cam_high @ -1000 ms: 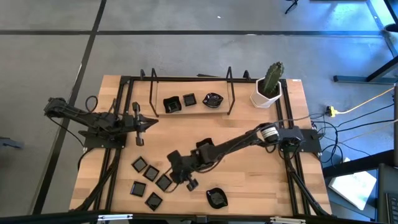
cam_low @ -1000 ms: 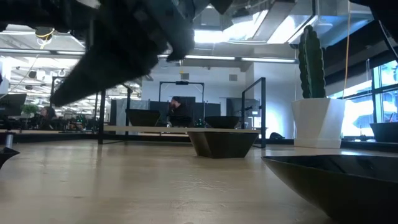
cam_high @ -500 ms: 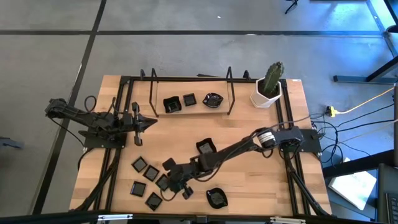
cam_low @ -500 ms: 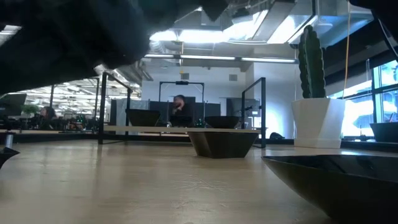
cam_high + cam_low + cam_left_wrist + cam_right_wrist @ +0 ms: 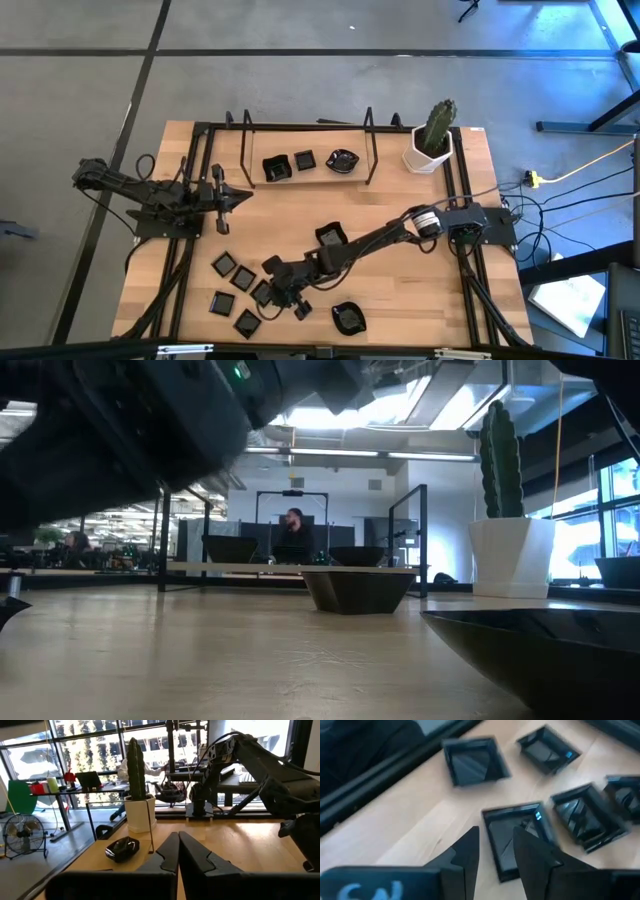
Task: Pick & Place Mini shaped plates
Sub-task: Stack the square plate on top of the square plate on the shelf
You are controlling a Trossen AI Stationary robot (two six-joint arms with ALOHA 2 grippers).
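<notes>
Several small black square plates (image 5: 243,279) lie flat on the table's near left. My right gripper (image 5: 272,297) hangs low over them, open. In the right wrist view its fingers (image 5: 470,852) stand on either side of one rim of a small square plate (image 5: 520,832). A larger raised-rim square plate (image 5: 330,237) and a rounded plate (image 5: 348,318) lie beside the arm. Three more plates (image 5: 304,160) sit on the far rack. My left gripper (image 5: 222,205) waits shut at the left, above the table. My right gripper comes slanting down from the table's right, one finger outside the small square plate's rim (image 5: 491,847) and one over its inside. Whether the fingers touch the plate I cannot tell. The plate lies flat on the table.
A white pot with a cactus (image 5: 432,140) stands at the far right corner. A black wire rack (image 5: 372,160) frames the shelf at the far edge. Bare wood lies between the rack and the near plates. In the low view the rounded plate (image 5: 540,650) fills the near right.
My right gripper has moved toward the table's near left and sunk toward the small square plates, tipping further down. The plates have stayed where they were.
</notes>
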